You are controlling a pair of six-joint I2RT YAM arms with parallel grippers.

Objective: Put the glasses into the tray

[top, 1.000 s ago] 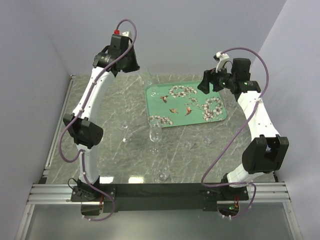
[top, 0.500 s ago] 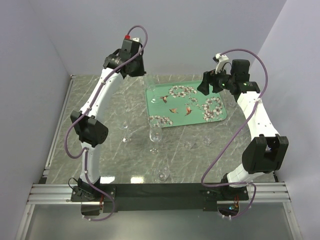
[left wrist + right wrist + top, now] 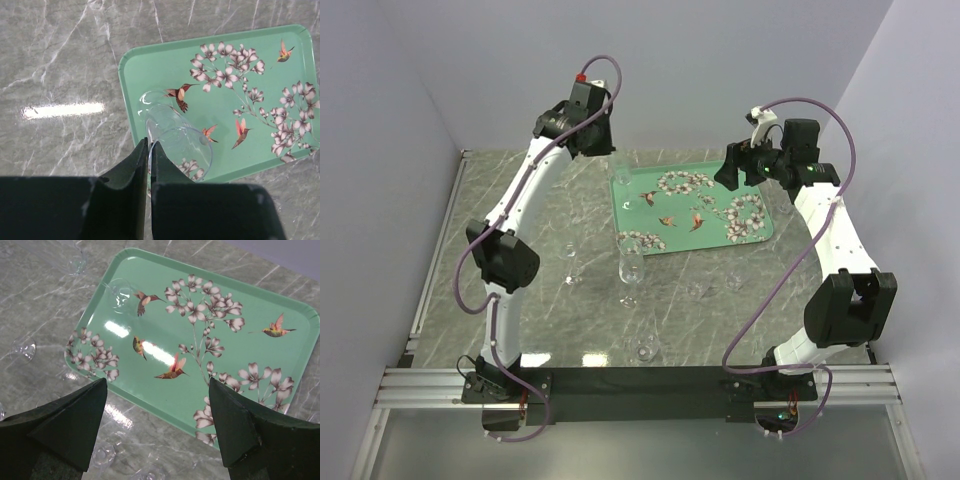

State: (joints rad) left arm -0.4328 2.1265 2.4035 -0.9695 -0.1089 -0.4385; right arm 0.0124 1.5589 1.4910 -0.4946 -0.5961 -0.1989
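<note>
Between the fingers of the left gripper (image 3: 149, 146) one glass (image 3: 176, 135) is pinched — over the single tray (image 3: 165, 65). At least five other glasses (image 3: 631, 262) are counted.

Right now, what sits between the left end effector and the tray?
Only a clear glass, pinched in the left end effector and poised over the tray at its left end. The left wrist view shows this.
</note>
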